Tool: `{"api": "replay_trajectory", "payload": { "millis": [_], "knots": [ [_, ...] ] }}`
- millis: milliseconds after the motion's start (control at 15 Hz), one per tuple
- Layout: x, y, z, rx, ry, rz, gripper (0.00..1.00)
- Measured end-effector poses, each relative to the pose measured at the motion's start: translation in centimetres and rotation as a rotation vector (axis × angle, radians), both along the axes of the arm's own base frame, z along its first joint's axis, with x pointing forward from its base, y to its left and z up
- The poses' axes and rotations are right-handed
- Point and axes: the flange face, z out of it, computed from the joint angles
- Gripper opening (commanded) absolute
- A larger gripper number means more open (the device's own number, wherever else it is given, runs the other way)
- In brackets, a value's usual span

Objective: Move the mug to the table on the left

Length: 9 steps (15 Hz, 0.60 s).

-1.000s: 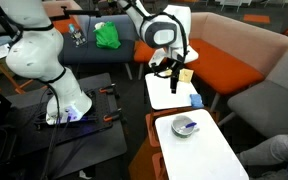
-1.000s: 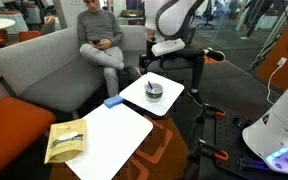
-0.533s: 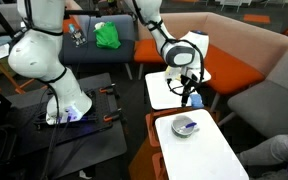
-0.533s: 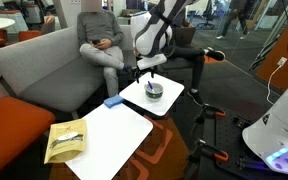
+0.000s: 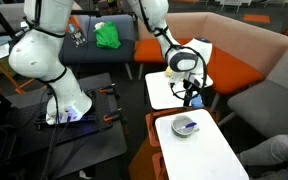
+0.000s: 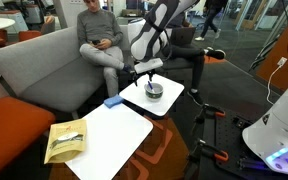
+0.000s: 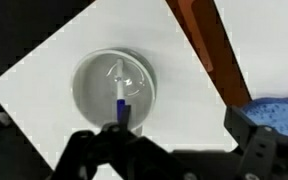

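Note:
The mug is a grey-white cup on a small white table. It also shows in an exterior view. In the wrist view the mug is seen from above, with a blue-and-white pen-like stick inside it. My gripper hangs above and just beside the mug, apart from it, as also seen in an exterior view. In the wrist view my gripper has its fingers spread wide, open and empty.
A second white table adjoins, with a yellow bag and a blue sponge on it. A brown gap separates the tables. A person sits on the grey sofa. An orange sofa stands behind.
My arm has shifted a little sideways and come lower, now hovering near the mug. The mug has not moved.

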Motion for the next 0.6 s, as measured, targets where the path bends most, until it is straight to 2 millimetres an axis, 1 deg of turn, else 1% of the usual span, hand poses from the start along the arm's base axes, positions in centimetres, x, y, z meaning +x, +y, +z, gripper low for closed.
{"api": "replay_trajectory", "payload": {
  "millis": [333,467,600],
  "knots": [
    [-0.1,-0.1,-0.2,0.002,0.0,-0.009,1.0],
    [-0.2,-0.3,-0.9,0.009,-0.004,-0.016,1.0],
    [-0.3,-0.6,-2.0,0.024,-0.01,-0.034,1.0]
  ]
}}
